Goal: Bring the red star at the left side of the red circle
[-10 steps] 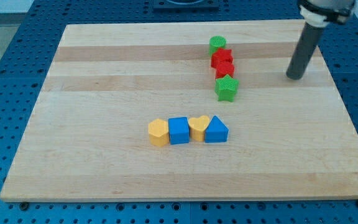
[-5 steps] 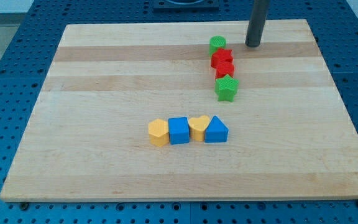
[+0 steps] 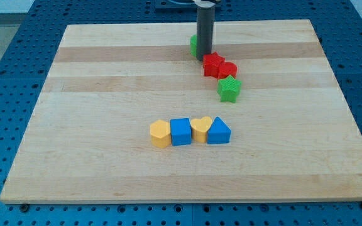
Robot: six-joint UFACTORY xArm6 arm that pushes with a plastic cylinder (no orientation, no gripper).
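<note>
The red star [image 3: 213, 64] lies near the board's upper middle, touching the red circle [image 3: 228, 70] on that circle's left and slightly above it. My tip [image 3: 204, 58] stands just above and left of the red star, touching or nearly touching it. A green circle [image 3: 194, 45] is mostly hidden behind the rod, showing only at its left side. A green star [image 3: 229, 88] sits just below the red circle.
A row of blocks lies in the board's lower middle: yellow hexagon [image 3: 159, 134], blue cube [image 3: 181, 132], yellow heart [image 3: 200, 129], blue triangle [image 3: 219, 131]. The wooden board [image 3: 105, 94] rests on a blue perforated table.
My tip moved from the board's right side up and then left to the red star. The red star and green circle shifted left; the red circle now shows at the star's right.
</note>
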